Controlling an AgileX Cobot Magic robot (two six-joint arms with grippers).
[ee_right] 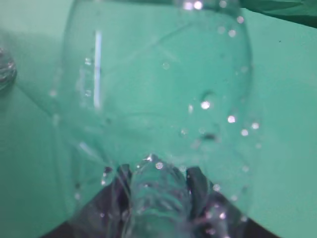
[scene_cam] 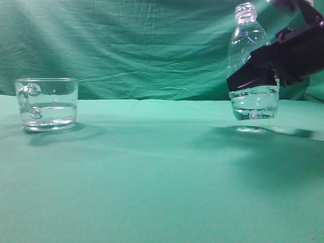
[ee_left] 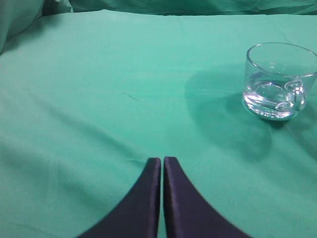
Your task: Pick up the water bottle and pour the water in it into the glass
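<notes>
Between right pincer [scene_cam: 253, 76] jaws, water bottle [scene_cam: 248, 45].

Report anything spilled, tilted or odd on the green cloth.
Nothing stands out. The tall clear plastic bottle is lifted off the green cloth, roughly upright in the right gripper, water low inside. The short clear glass mug stands upright with some water; no puddle shows. The left gripper is shut, empty.

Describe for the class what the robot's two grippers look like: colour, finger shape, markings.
The left gripper has smooth, dark, near-black fingers curving to narrow tips. The right gripper is blocky, glossy black with angular housings. No cables, labels or markings are visible on either.
</notes>
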